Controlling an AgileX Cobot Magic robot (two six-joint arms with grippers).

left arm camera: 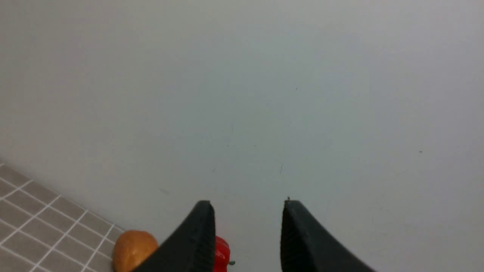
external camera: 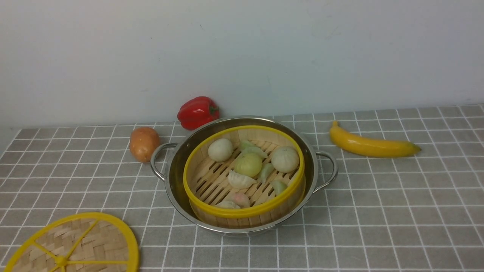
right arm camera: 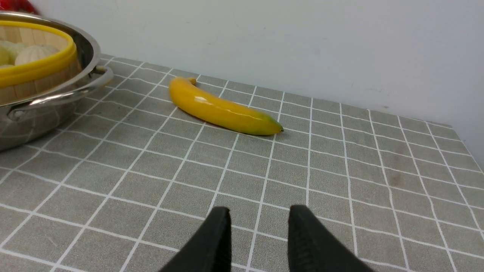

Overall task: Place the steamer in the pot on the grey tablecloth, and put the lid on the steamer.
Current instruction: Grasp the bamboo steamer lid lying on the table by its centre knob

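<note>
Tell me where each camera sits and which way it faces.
Front view: between the arms, looking forward and down at pot, steamer, lid; no arm shows.
Left wrist view: on left arm, facing the wall; open left claw shows.
Right wrist view: on right arm, facing the banana; open right claw shows.
Front and right wrist share banana and pot.

Mock kitchen, lab-style — pot (external camera: 176, 166), prop veg (external camera: 198, 112), blank wall (external camera: 242, 56).

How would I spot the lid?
Start at the big shiny pot in the middle of the grey tablecloth. Look toward the near left corner: the lid lies flat there. It's a woven disc with yellow spokes, unlike the deep steamer holding dumplings.
</note>
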